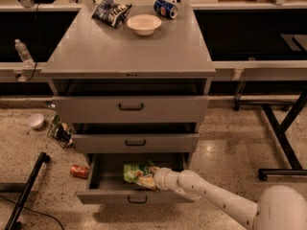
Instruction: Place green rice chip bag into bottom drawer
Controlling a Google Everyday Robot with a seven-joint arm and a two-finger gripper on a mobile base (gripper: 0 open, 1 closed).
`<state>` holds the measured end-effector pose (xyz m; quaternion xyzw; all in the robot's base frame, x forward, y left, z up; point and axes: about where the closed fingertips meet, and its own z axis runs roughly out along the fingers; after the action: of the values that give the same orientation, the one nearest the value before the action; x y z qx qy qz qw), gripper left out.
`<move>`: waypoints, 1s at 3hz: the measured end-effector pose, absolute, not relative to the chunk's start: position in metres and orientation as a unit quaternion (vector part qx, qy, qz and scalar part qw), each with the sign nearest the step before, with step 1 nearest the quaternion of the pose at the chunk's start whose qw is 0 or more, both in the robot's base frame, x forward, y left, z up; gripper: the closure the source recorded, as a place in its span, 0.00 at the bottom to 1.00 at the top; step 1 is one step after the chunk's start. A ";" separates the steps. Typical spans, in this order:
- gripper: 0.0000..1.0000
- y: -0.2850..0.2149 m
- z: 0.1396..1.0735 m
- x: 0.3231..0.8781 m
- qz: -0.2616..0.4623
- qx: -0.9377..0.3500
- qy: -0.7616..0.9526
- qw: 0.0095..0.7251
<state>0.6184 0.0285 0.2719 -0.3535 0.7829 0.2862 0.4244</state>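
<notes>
The green rice chip bag (134, 173) lies inside the open bottom drawer (136, 197) of the grey cabinet, in its middle. My gripper (149, 178) reaches into the drawer from the right and lies against the bag's right end; the white arm runs back to the lower right. The gripper's tip is partly hidden behind the bag. The two upper drawers are slightly pulled out.
On the cabinet top (129, 51) are a dark chip bag (111, 11), a white bowl (144, 24) and a blue can (165, 8). On the floor left lie a red can (79, 171), a snack bag (61, 131), a small white bowl (36, 121). A black stand leg (26, 191) is at lower left.
</notes>
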 end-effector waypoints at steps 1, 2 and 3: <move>0.74 0.035 0.246 0.634 0.278 -0.352 0.786 0.426; 0.50 0.041 0.240 0.642 0.267 -0.355 0.785 0.433; 0.19 0.036 0.241 0.650 0.268 -0.336 0.790 0.438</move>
<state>0.6496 0.0361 0.2413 -0.3356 0.7895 0.2683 0.4382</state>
